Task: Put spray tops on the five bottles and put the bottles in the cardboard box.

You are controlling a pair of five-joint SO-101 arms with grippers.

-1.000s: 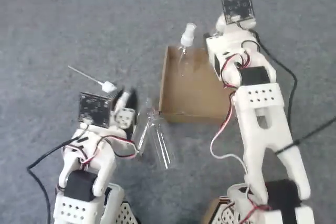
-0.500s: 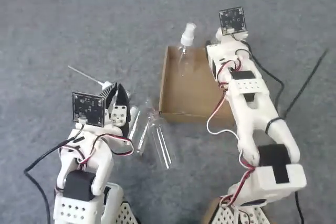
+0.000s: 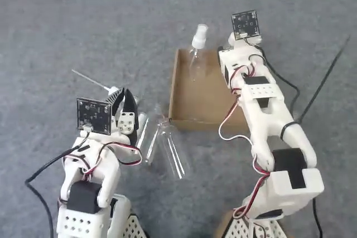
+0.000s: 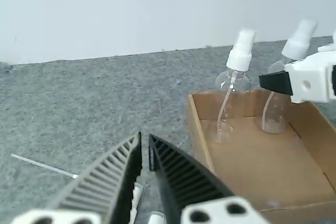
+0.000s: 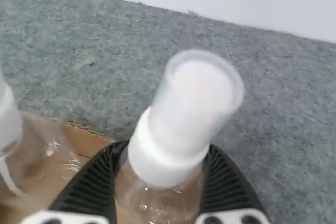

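Cardboard box [image 3: 203, 104] holds a capped bottle [image 5: 178, 119] upright, my right tool [image 5: 160, 182] clamped round it. Uncapped bottles [image 3: 164, 149] lie just right of my left tool [image 4: 145, 150], near-closed and empty, necks toward the box.

I read left arm [image 3: 92, 163], white printed plastic, folded short at near edge of counter [image 3: 50, 48], wrist tipped up. Left claw [image 4: 144, 139], black ribbed fingers, pressed almost together with thin slit between tips, nothing gripped, pointing roughly level across counter. I read right arm [image 3: 269, 110], white printed plastic, stretched far forward, forearm and wrist nearly in line, red and white wires looped alongside. Right claw [image 5: 164, 153], black fingers clamped either side of clear plastic bottle with white spray top [image 5: 176, 124], which stands upright between them.
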